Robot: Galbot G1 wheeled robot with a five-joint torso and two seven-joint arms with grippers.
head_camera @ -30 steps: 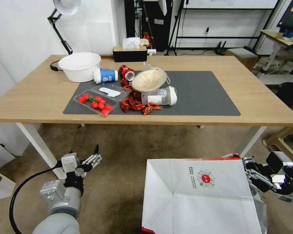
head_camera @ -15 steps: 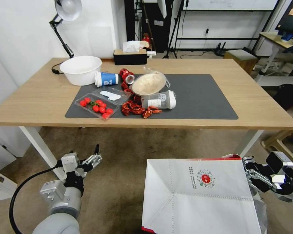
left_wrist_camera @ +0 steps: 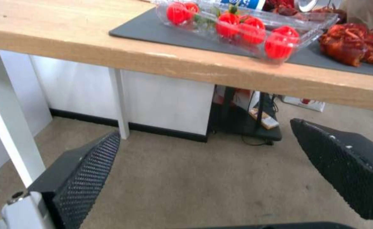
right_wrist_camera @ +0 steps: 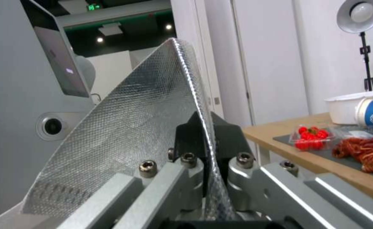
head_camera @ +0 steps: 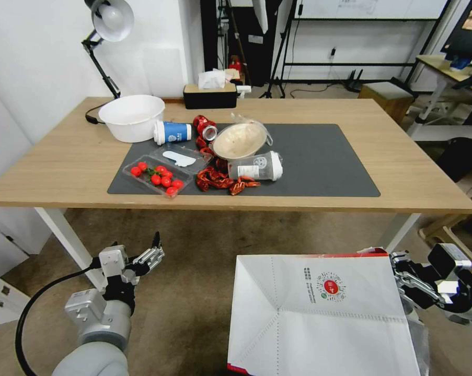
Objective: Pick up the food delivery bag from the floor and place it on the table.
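The food delivery bag [head_camera: 324, 318] is held off the floor [head_camera: 194, 292] at about 5 o'clock in the head view, below and in front of the table [head_camera: 63, 162]. Its rim is pinched at the bag's 3 o'clock edge by the right gripper [head_camera: 405, 284]; in the right wrist view the fingers [right_wrist_camera: 227, 136] are seen closed tight on the foil-lined wall [right_wrist_camera: 144, 121]. The bag's broad white face is turned up, its long axis running from left to right. The bare part of the dark grey mat [head_camera: 324, 156] lies at 12 o'clock from the bag, so a lift up and forward is judged to be required. The left gripper [head_camera: 151, 254] is held at 7 o'clock with its fingers spread wide and nothing between them. A round red logo [head_camera: 331, 286] with small print beside it is seen on the bag; the writing cannot be read.
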